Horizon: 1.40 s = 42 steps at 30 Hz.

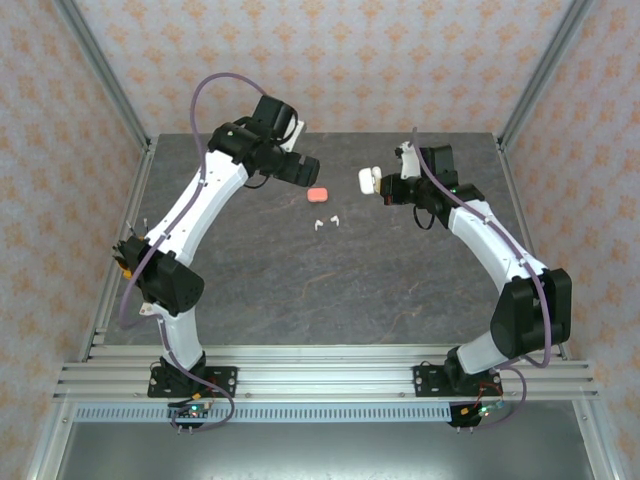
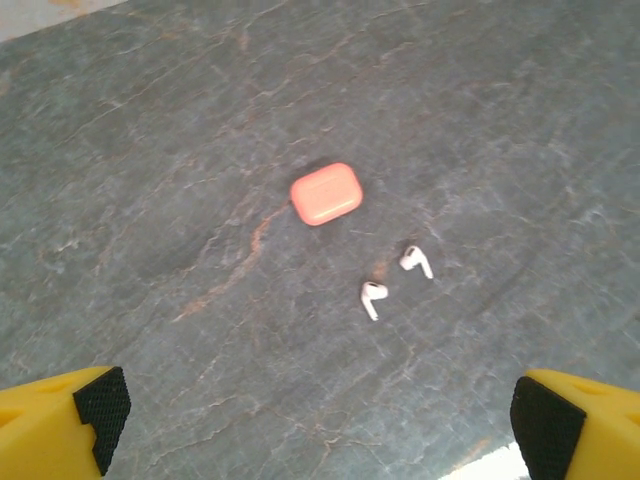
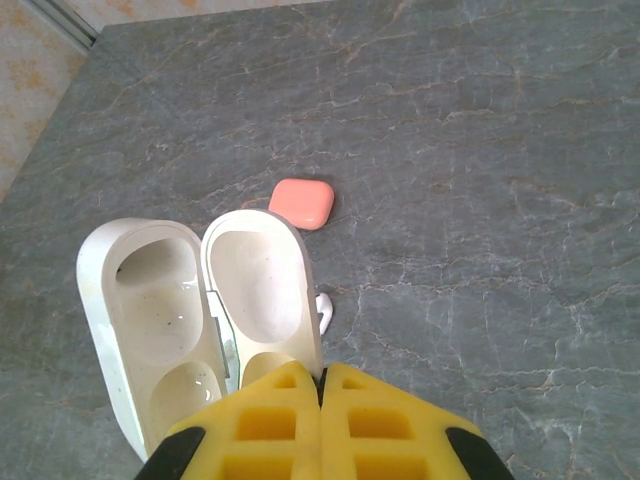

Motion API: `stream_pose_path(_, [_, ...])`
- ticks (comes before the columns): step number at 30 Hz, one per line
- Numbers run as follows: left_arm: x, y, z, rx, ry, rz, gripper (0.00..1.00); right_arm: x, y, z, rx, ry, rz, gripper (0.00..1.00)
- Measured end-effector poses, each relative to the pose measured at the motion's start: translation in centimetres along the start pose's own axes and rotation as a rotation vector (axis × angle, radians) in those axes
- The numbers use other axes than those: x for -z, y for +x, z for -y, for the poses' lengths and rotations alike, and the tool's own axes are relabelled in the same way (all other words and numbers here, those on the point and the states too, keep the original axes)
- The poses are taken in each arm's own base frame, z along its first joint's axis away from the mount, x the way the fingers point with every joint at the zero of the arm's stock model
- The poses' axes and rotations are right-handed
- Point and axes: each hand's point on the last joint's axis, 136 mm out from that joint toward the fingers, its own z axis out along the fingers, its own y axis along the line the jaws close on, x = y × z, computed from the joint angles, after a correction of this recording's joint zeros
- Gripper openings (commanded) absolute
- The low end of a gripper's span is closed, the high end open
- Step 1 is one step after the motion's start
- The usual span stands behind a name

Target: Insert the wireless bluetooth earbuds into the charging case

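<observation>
Left end effector: fingers spread fully wide, nothing between them, above the worktop; right end effector: fingers pressed together on the rim of the white charging case, lid hinged open, at lower left of the right wrist view; coral case closed, flat on the worktop at centre of the left wrist view; lower white earbud and upper white earbud lie just below and right of it, near each other, not touching.
</observation>
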Motion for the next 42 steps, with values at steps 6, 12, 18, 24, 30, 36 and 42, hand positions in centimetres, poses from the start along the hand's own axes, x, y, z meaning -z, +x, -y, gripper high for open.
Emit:
stream_pose_path(6, [0.4,0.1,2.6,-0.096,0.154,-0.001,1.0,-0.5,0.0,-1.2,0.101,-0.014,0.015,0.0])
stream_pose_path(12, [0.4,-0.5,3.8,-0.151,0.232,0.006,1.0,-1.5,1.2,-3.0,0.213,-0.047,0.008,0.0])
stream_pose_path(18, [-1.8,-0.2,5.3,-0.184,0.365,-0.048,1.0,-1.6,1.2,-3.7,0.279,-0.079,0.015,0.0])
stream_pose_path(24, [-2.6,2.3,7.2,-0.246,0.524,-0.147,0.99,-2.3,2.0,-4.4,0.352,-0.128,-0.01,0.0])
stream_pose_path(30, [-1.4,4.0,8.8,-0.292,0.654,-0.2,0.91,-2.6,2.7,-4.9,0.414,-0.172,-0.028,0.0])
stream_pose_path(36, [-0.9,5.7,10.0,-0.293,0.769,-0.26,0.87,-2.4,2.8,-5.9,0.438,-0.223,-0.026,0.0])
stream_pose_path(42, [-0.4,6.5,10.7,-0.288,0.84,-0.289,0.82,-1.0,2.4,-7.2,0.455,-0.258,0.006,0.0])
